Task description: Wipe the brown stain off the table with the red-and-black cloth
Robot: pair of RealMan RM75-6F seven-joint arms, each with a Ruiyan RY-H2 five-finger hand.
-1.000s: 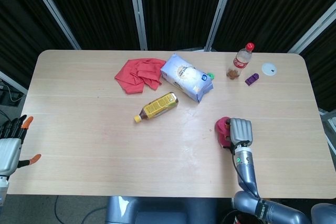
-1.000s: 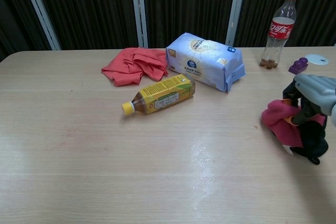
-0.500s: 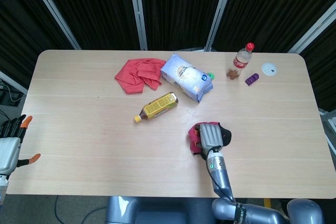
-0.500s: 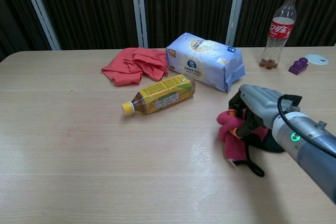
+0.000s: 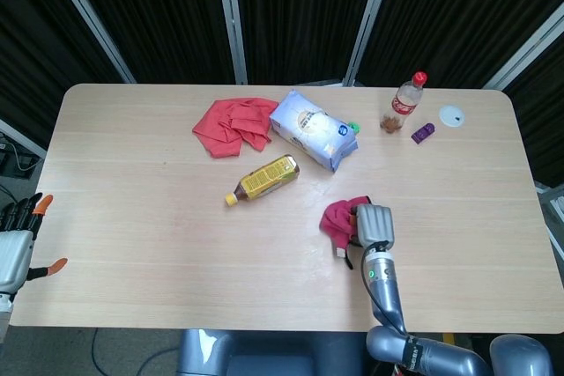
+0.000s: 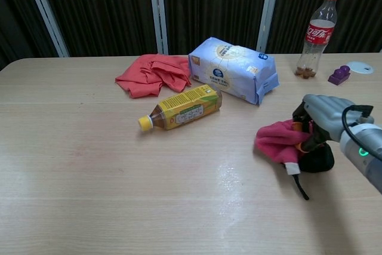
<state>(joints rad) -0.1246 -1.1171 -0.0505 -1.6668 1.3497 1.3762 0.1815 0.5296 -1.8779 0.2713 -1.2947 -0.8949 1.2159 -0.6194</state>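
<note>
On pale wood-grain table (image 5: pixel 132 173) | right hand (image 5: pixel 374 223) grips crumpled red-and-black cloth (image 5: pixel 339 217) | left hand (image 5: pixel 16 244) fingers spread, idle

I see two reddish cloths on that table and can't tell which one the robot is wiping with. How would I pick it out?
Start at the blue packet in the middle of the table's far side, then come toward the near edge and a little right, to the right hand. The cloth under it is deep pink-red with black parts; the other cloth, left of the packet, is plain coral red and untouched.
</note>
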